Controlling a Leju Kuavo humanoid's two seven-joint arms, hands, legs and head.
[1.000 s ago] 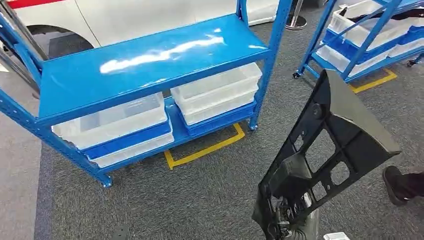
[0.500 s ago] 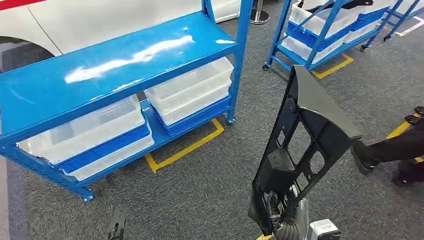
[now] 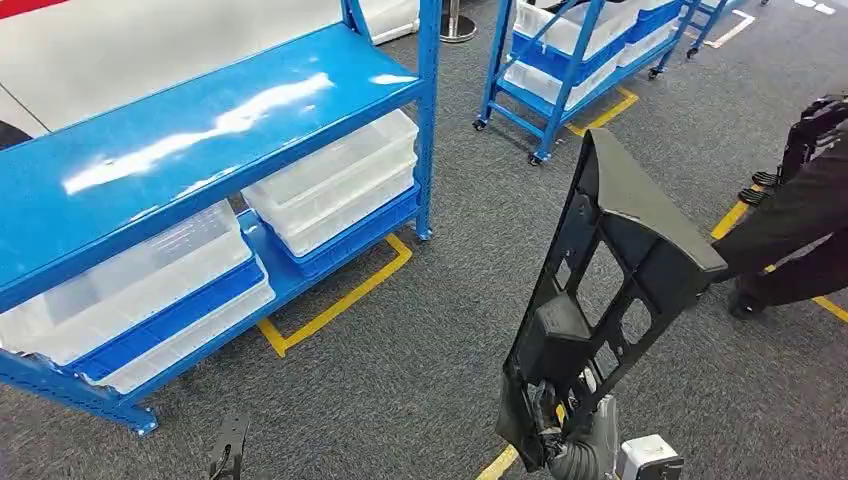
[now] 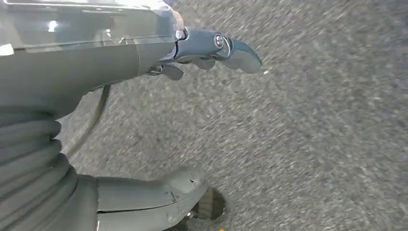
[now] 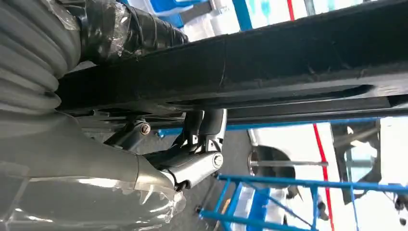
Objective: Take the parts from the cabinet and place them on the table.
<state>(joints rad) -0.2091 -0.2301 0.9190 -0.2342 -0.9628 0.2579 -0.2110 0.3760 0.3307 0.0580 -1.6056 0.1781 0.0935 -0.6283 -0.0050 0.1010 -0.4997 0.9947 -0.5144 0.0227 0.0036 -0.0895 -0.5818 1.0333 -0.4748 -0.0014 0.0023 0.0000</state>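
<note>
At lower right, right hand: the right hand grips the bottom end of the black part, its fingers wrapped around a rib of it
Black part: a long black plastic panel with cut-outs, held upright and tilted, rising from the hand toward the right over the grey carpet
Left hand: the left hand hangs over the carpet with thumb and fingers apart and nothing between them; its dark tip shows at the lower edge of the head view
Near cabinet: a blue shelf rack stands at left, its top shelf bare and glossy, with clear bins and blue trays stacked on the lower shelf
Far cabinet: a second blue rack on wheels, holding white bins, stands beyond the part
Floor marks: yellow tape lines run beside the near rack
Person: a dark-clad leg and shoe stand just right of the part's upper end
</note>
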